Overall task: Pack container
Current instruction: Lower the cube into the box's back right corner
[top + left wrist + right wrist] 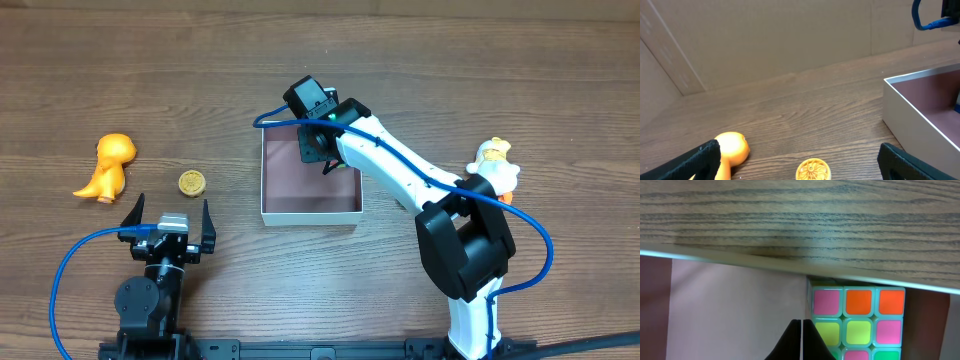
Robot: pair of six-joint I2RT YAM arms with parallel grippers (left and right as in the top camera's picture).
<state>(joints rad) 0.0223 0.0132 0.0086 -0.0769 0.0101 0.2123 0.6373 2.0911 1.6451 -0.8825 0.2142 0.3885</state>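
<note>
Right wrist view: right gripper (801, 332) pinched shut, empty, inside the container (730, 300) beside a colour cube (858, 325). Overhead: left gripper (170, 212) spread wide near a yellow disc (191, 182)

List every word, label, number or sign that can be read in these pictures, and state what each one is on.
No readable text in any view.
On the yellow disc: only a raised flower-like pattern, no letters legible.
On the puzzle cube: plain coloured squares, no marks.
On the container: bare white walls, no label showing.
</note>
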